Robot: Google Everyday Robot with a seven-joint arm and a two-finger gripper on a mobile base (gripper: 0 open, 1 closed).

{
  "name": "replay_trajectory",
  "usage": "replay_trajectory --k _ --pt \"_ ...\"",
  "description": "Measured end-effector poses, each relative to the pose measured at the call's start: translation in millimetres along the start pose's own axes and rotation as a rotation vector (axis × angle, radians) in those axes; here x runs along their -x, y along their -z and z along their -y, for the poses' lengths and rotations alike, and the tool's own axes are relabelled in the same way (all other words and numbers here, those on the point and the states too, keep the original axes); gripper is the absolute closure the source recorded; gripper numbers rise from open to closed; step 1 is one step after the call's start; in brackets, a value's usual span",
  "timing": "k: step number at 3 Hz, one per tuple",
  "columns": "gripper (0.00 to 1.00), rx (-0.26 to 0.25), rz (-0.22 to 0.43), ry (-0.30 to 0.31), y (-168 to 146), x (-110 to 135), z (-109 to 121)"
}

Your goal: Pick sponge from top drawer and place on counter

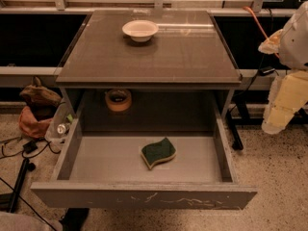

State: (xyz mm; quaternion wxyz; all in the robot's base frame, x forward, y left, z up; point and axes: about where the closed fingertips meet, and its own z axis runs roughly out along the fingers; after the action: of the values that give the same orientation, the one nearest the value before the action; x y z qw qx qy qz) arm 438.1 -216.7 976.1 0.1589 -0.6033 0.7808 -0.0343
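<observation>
The sponge [158, 153] lies green side up in the open drawer [144, 196], lower centre of the frame, below the worktop [183, 57]. The gripper [284, 105] hangs at the right edge, well apart; it is open and empty.

Robot test lab, not a home kitchen

A lone grey cabinet [159, 112] with a glossy counter [144, 57] and an open drawer [144, 196] stands on a speckled floor [279, 177] against metal rails [29, 71]. Black cables [12, 150] and a tripod leg [19, 182] lie at the left near a cloth bag [33, 121], and an orange cable [255, 23] runs behind. The gripper [281, 107] of a white robot arm [296, 37] hangs at the right edge, beside the cabinet.
</observation>
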Motion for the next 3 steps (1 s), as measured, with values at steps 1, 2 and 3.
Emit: replay_trajectory --k 1,2,3 --pt "0.0 0.0 0.0 0.0 0 0 0" --pt "0.0 0.014 0.036 -0.002 -17 5 -1" --pt "0.0 0.047 0.124 0.019 -56 22 -2"
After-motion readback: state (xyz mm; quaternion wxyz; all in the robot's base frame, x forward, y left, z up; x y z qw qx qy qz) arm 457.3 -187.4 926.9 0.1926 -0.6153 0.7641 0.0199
